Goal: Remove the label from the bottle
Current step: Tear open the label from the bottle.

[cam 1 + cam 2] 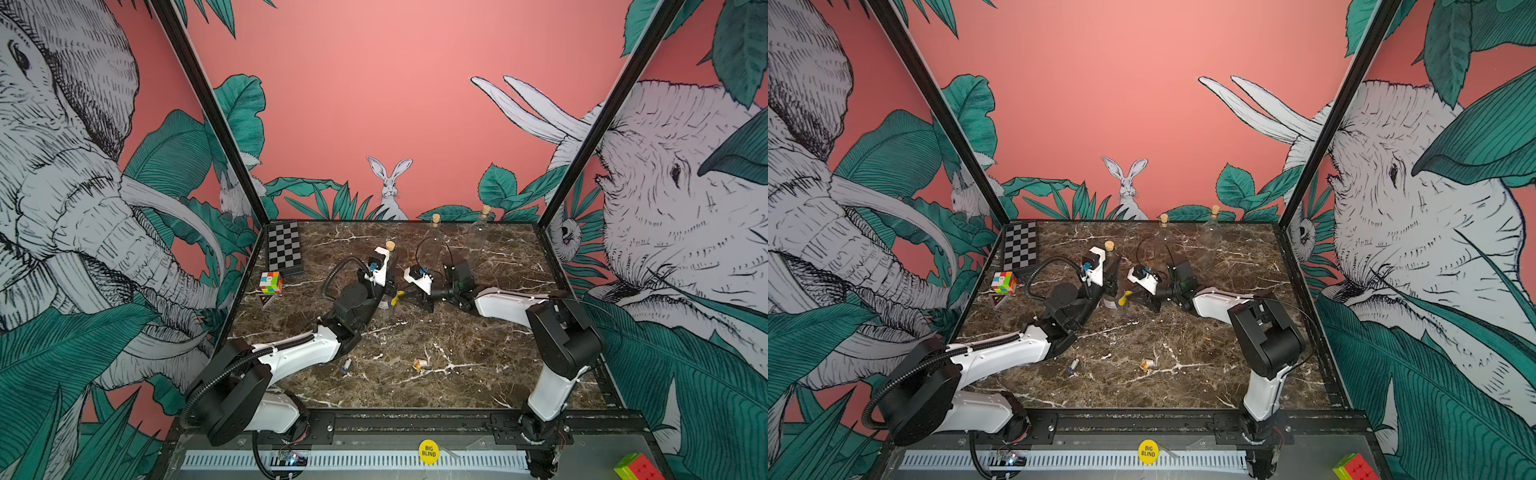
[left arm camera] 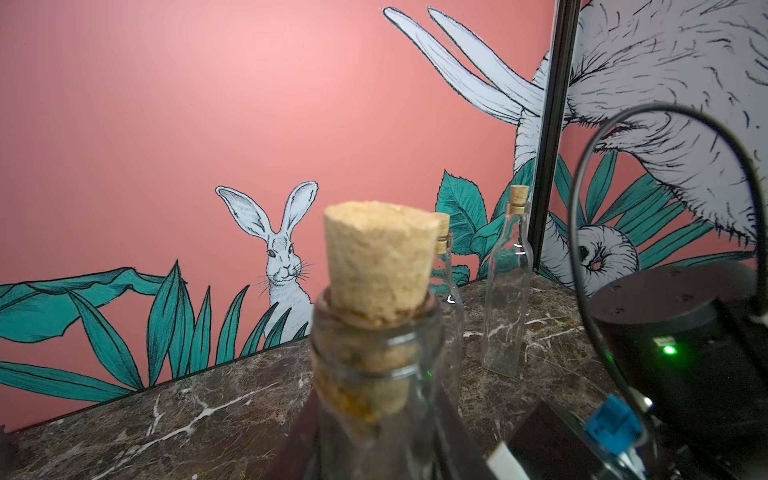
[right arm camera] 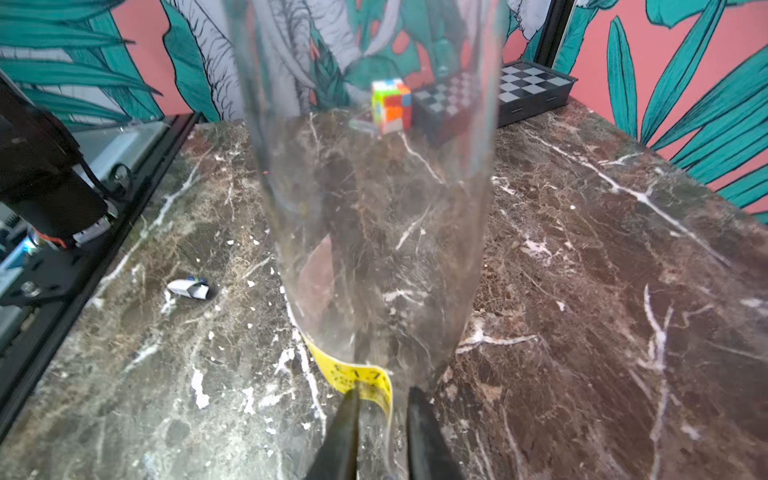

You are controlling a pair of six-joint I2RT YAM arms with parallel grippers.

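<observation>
Right jaws astride curled yellow label, grip unclear, left jaws clamping glass bottle

Odds and ends on a marble table
A chessboard lay in the far left corner, a puzzle cube on a stand just before it; two empty corked bottles stood at the back, two paper scraps lay near the front, and a yellow disc and another cube sat on the front ledge.
</observation>
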